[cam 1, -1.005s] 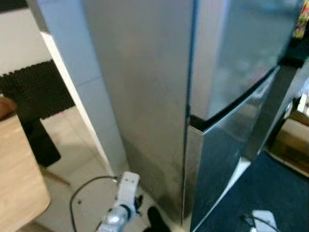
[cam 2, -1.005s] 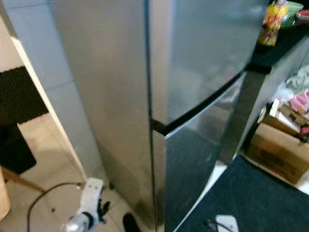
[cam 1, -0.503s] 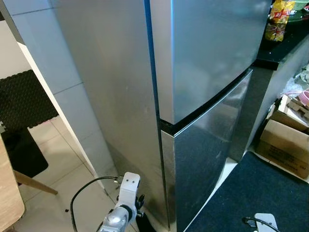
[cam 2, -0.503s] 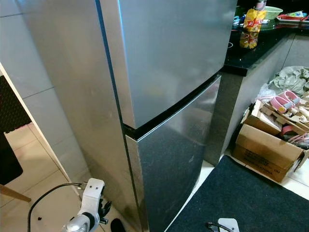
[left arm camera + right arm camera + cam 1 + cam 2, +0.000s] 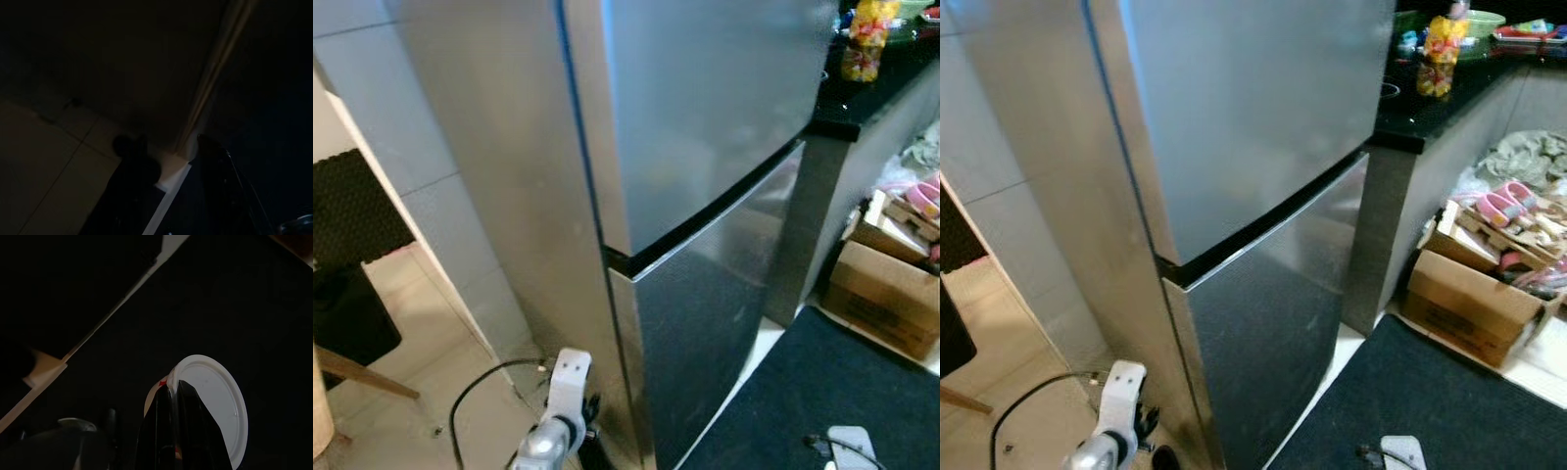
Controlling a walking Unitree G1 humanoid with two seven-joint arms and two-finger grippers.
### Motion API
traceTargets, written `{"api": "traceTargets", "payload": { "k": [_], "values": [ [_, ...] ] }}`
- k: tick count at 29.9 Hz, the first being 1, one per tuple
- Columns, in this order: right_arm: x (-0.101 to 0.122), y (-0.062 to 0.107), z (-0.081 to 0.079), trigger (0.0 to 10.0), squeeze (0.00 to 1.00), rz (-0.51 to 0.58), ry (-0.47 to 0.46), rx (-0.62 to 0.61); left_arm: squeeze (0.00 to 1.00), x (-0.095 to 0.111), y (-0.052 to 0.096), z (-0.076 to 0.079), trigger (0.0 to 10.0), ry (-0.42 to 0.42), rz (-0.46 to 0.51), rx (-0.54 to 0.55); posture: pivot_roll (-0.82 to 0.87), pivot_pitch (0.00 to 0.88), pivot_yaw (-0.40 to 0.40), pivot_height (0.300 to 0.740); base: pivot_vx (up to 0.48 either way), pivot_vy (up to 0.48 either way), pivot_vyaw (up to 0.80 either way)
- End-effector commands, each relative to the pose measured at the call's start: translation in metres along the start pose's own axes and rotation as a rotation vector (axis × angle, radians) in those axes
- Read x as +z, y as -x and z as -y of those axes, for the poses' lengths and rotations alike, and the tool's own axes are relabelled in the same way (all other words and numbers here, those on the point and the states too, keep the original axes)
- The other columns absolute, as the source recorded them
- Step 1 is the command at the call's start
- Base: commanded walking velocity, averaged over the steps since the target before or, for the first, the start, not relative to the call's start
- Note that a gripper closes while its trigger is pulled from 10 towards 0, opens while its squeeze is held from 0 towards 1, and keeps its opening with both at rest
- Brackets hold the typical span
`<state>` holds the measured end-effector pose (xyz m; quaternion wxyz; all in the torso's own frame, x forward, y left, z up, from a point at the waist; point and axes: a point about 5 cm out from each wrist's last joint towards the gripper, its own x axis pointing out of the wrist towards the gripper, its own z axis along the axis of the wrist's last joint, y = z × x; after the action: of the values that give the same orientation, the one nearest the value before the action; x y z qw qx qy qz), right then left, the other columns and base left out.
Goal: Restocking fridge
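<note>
A tall steel fridge stands right in front of me, its upper door (image 5: 705, 127) and lower door (image 5: 705, 323) both closed. My left arm (image 5: 553, 421) hangs low beside the fridge's left corner. In the dark left wrist view, the left gripper (image 5: 168, 144) is open above the floor at the fridge's base. My right arm (image 5: 847, 446) hangs low over the dark mat. The right gripper (image 5: 175, 384) is shut on a white round-lidded container (image 5: 215, 396) with a trace of red on its side.
A black counter (image 5: 1430, 108) right of the fridge carries a yellow snack bag (image 5: 1438, 54). Below it stands a cardboard box (image 5: 1469, 304) of shoes. A dark mat (image 5: 1430, 401) covers the floor ahead. A grey tiled pillar (image 5: 431, 196) and a black cable (image 5: 470, 401) are at the left.
The camera has swung to the right, so the fridge sits further left in the picture and more of the counter shows. Both arms hang as before.
</note>
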<state>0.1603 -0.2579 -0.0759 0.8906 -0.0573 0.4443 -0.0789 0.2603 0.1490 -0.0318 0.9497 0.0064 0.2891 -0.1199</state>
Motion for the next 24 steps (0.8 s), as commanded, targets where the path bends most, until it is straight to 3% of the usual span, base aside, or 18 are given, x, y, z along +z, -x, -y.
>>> {"api": "traceTargets", "payload": {
  "k": [1, 6, 7, 8, 17, 22, 24],
  "values": [
    [-0.001, 0.000, -0.005, 10.0, 0.00, 0.001, -0.019, 0.008, 0.00, 0.002, 0.001, -0.008, 10.0, 0.031, 0.011, 0.027, -0.18, 0.000, 0.056, 0.740, 0.000, 0.000, 0.00],
    [0.000, 0.000, -0.007, 10.0, 0.00, 0.012, -0.025, 0.012, 0.00, 0.012, 0.002, -0.021, 10.0, 0.090, 0.070, 0.064, -0.19, 0.000, 0.059, 0.740, 0.000, 0.000, 0.00],
    [0.001, 0.000, -0.008, 10.0, 0.00, 0.014, -0.026, 0.013, 0.00, 0.017, 0.003, -0.026, 0.8, 0.105, 0.099, 0.069, -0.19, 0.004, 0.060, 0.740, 0.000, 0.000, 0.00],
    [0.001, -0.001, -0.009, 10.0, 0.00, 0.016, -0.029, 0.014, 0.00, 0.022, 0.003, -0.031, 0.0, 0.119, 0.120, 0.065, -0.19, 0.001, 0.061, 0.740, 0.000, 0.000, 0.00],
    [0.003, -0.001, -0.010, 10.0, 0.00, 0.020, -0.038, 0.014, 0.00, 0.060, 0.008, -0.059, 0.0, 0.127, 0.235, -0.078, -0.18, 0.001, 0.064, 0.740, 0.000, 0.000, 0.00],
    [0.003, -0.001, -0.009, 10.0, 0.00, 0.018, -0.040, 0.013, 0.00, 0.072, 0.011, -0.064, 0.0, 0.104, 0.275, -0.130, -0.19, 0.003, 0.068, 0.740, 0.000, 0.000, 0.00],
    [0.003, -0.001, -0.008, 10.0, 0.00, 0.015, -0.047, 0.010, 0.00, 0.079, 0.011, -0.060, 0.0, 0.109, 0.299, -0.225, -0.18, 0.004, 0.066, 0.740, 0.000, 0.000, 0.00]
  ]
}}
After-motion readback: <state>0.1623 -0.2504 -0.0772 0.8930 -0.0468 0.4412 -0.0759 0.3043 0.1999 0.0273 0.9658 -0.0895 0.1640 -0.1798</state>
